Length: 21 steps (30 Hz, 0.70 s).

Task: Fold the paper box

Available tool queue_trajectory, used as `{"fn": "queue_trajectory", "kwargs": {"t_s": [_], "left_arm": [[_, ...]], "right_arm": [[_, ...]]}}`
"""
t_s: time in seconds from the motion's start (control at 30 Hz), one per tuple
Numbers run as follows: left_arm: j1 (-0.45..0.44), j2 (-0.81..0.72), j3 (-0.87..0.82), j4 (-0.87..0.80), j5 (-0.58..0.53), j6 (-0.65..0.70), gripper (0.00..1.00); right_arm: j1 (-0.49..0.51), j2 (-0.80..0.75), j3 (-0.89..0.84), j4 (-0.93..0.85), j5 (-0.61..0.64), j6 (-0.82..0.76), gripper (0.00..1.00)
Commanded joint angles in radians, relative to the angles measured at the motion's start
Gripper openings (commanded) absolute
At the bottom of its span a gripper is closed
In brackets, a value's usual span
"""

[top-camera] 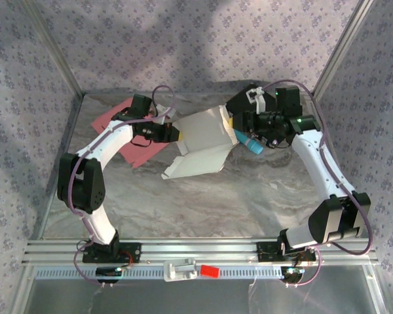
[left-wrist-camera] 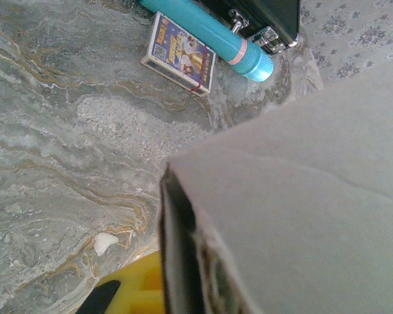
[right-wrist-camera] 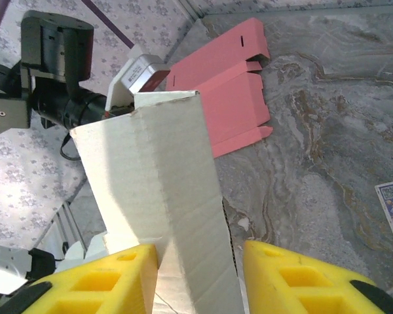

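Note:
The white paper box (top-camera: pixel 200 147) is half-unfolded and held up over the middle of the table. My left gripper (top-camera: pixel 172 131) is shut on its left edge. In the left wrist view the box panel (left-wrist-camera: pixel 301 196) takes up the right side, and one yellow finger (left-wrist-camera: pixel 134 291) shows below it. My right gripper (top-camera: pixel 236 125) is at the box's right edge. In the right wrist view my right gripper (right-wrist-camera: pixel 200 281) is open around an upright panel (right-wrist-camera: pixel 164 190). The left finger (right-wrist-camera: pixel 105 278) touches the panel. The right finger (right-wrist-camera: pixel 301 278) stands clear of it.
A flat pink cardboard blank (top-camera: pixel 128 134) (right-wrist-camera: pixel 229 85) lies at the back left under the left arm. A teal cylinder (top-camera: pixel 247 142) (left-wrist-camera: pixel 209 33), a small printed card box (left-wrist-camera: pixel 179 53) and a black case (left-wrist-camera: pixel 262 16) lie beside the right gripper. Fabric walls enclose the table.

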Motion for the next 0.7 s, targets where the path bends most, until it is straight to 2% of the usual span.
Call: {"fn": "queue_trajectory", "kwargs": {"t_s": [0.0, 0.27, 0.67], "left_arm": [[-0.013, 0.001, 0.036, -0.02, 0.019, 0.029, 0.0], [-0.016, -0.016, 0.03, -0.026, 0.008, 0.038, 0.0], [-0.022, -0.031, 0.029, -0.026, -0.002, 0.043, 0.0]], "right_arm": [[0.024, 0.022, 0.055, -0.045, 0.047, -0.055, 0.42], [0.062, 0.054, 0.097, -0.117, 0.139, -0.125, 0.48], [0.078, 0.085, 0.122, -0.153, 0.145, -0.149, 0.52]]}}
